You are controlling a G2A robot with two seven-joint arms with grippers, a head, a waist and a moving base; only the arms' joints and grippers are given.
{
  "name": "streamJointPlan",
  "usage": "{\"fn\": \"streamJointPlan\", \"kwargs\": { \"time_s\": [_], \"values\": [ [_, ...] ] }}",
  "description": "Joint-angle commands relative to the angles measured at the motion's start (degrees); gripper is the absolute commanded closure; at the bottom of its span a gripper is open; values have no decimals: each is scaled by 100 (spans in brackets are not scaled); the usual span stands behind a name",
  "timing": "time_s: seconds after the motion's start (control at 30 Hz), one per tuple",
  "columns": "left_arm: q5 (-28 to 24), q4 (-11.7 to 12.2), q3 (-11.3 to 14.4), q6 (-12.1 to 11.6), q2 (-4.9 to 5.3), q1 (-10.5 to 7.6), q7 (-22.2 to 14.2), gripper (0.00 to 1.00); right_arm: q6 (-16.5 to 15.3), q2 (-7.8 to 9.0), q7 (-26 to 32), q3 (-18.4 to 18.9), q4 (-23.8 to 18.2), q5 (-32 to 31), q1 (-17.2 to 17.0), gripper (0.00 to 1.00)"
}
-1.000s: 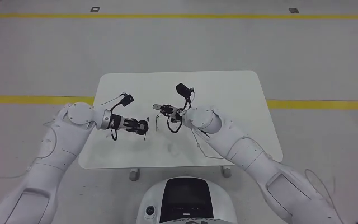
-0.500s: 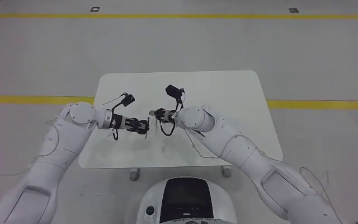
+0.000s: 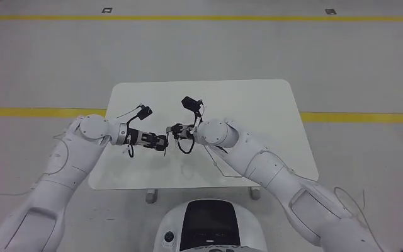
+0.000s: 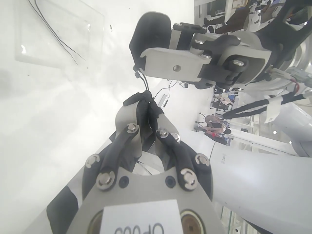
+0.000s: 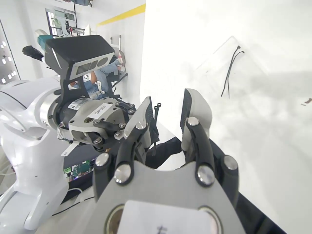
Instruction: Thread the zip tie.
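Over the bench (image 3: 264, 101), the left pincer (image 4: 146, 98) is pressed together on the black zip tie (image 4: 143, 83), keeping it clear of the surface with its head end poking out beyond the fingertips. Just beside it the right pincer (image 5: 168, 113) stands spread, and the tie runs close by one of its fingers (image 5: 143, 115). Down on the bench a clear tray (image 4: 73, 13) carries two more black ties (image 4: 50, 26), well apart from both pincers.

My left pincer (image 4: 145, 99) clamps the zip tie (image 4: 142, 82). Two spare ties (image 4: 59, 42) lie in a clear tray (image 4: 73, 10) on the desk (image 4: 36, 122).
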Motion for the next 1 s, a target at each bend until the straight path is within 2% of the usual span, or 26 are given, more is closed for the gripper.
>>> {"fn": "streamJointPlan", "kwargs": {
  "time_s": [0.0, 0.1, 0.47, 0.63, 0.83, 0.97],
  "values": [
    [-5, 8, 20, -3, 4, -11, 14, 100, -14, -12, 21, 18, 5, -24, -8, 78],
    [-8, 14, 48, -9, 12, -22, 36, 100, -22, -27, 45, 46, 1, -65, -23, 80],
    [-49, 34, 112, -33, 50, -34, 76, 100, -90, -63, 194, 169, -42, -172, -87, 75],
    [-70, 36, 143, -36, 68, -48, 74, 100, -111, -86, 268, 195, -41, -244, -104, 80],
    [-107, 45, 183, -63, 83, -69, 60, 100, -108, -115, 308, 234, -22, -295, -121, 79],
    [-121, 47, 217, -76, 92, -92, 55, 100, -115, -139, 334, 262, 18, -320, -123, 82]
  ]
}}
